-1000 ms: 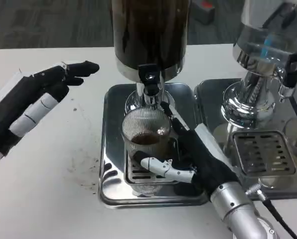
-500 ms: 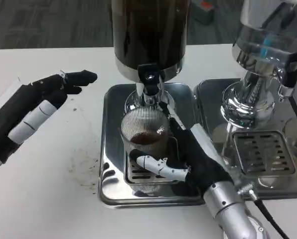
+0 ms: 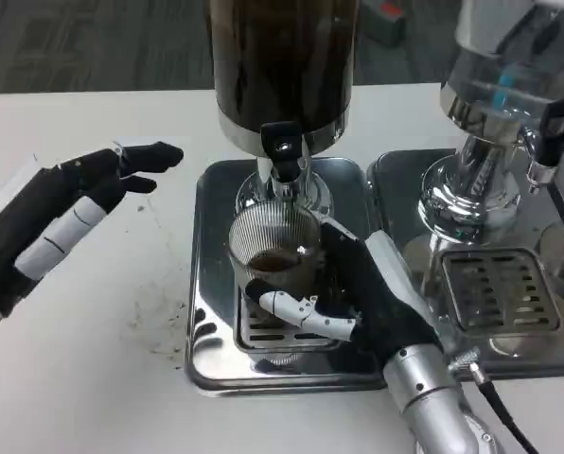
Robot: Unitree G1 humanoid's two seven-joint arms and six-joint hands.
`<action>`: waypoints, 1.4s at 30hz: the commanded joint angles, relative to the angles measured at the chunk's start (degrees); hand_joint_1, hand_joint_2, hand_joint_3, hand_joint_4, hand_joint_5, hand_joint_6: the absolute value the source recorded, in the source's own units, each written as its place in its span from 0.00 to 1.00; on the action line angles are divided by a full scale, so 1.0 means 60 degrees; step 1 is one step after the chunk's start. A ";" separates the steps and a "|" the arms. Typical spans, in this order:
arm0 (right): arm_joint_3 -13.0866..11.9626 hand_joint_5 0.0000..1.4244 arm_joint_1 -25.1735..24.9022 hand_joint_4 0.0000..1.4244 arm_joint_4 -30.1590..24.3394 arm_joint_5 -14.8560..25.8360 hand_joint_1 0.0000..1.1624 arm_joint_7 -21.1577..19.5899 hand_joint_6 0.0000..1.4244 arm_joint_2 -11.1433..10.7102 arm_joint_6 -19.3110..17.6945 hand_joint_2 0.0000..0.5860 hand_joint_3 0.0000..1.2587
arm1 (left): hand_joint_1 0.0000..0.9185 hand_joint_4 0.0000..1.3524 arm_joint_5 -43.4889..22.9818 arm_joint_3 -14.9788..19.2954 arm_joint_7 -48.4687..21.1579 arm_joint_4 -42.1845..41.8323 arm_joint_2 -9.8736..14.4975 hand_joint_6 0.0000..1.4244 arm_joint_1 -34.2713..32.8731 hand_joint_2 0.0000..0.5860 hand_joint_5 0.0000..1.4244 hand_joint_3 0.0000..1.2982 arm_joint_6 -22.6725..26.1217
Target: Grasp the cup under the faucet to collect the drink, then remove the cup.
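Cup [image 3: 274, 248] stands upright under faucet [image 3: 283, 156], right hand [image 3: 358, 298] gripping it

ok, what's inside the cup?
The ribbed clear cup holds a shallow pool of dark drink. The right hand wraps its lower side, so the base on the grate is covered.

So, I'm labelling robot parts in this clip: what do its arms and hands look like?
The left hand is mostly black, with white segments along its fingers. The right hand is also black, with a white finger and a white edge along its back. The right forearm is a silver cylinder, with a thin black cable running beside the wrist.
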 commanded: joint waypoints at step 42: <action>0.0438 0.47 0.0535 0.36 0.0904 -0.1089 0.58 -0.2802 0.66 0.0548 -0.1159 0.37 0.36 | 0.00 0.23 0.0116 0.0014 -0.0135 -0.0213 0.0090 0.24 0.0200 0.22 0.17 0.29 0.0255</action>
